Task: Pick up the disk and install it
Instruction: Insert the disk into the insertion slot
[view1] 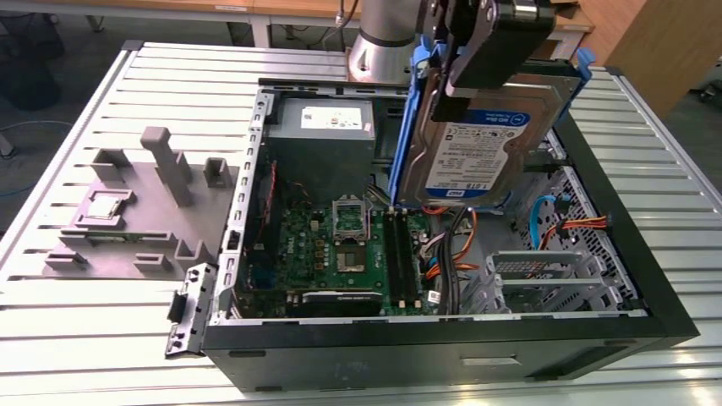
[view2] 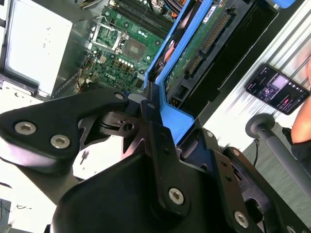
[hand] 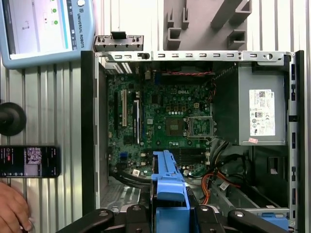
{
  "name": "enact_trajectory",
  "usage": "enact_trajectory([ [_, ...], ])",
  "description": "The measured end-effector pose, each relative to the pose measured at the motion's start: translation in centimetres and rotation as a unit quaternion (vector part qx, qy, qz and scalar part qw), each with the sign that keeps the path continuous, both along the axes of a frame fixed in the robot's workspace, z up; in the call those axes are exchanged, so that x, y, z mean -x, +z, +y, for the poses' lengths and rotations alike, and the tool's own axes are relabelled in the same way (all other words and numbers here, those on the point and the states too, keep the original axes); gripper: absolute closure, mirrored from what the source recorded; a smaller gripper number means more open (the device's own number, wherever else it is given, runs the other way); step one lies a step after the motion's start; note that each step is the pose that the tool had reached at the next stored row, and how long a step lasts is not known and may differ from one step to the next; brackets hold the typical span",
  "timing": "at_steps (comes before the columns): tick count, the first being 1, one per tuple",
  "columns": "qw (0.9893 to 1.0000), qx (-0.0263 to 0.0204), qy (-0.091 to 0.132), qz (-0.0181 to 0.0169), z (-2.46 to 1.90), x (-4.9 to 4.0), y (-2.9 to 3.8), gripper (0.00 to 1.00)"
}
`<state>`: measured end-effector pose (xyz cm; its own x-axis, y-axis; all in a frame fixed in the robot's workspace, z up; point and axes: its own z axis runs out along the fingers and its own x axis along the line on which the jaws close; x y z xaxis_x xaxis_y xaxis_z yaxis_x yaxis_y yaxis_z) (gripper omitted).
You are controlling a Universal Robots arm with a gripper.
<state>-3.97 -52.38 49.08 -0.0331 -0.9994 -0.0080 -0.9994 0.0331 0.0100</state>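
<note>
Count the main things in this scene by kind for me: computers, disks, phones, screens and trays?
Computer case, open: 1
Disk, gripped by the tool above the case: 1
Phone: 1
Blue-framed screen: 1
Grey holder tray: 1
Total: 5

bright, even light, soft shadows inside the computer case [view1: 451, 359], pale glare on the table [view1: 101, 338]
</note>
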Motion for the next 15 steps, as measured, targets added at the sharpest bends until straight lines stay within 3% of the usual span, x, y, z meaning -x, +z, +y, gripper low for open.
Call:
enact_trajectory([
  [5,1.0,0.0001,0.0,0.0,-0.05,-0.16,-0.03,0.64],
  [12,1.0,0.0001,0.0,0.0,-1.07,-0.2,-0.15,0.64],
  [15,1.0,0.0,0.0,0.0,-1.19,-0.71,-0.22,0.64],
])
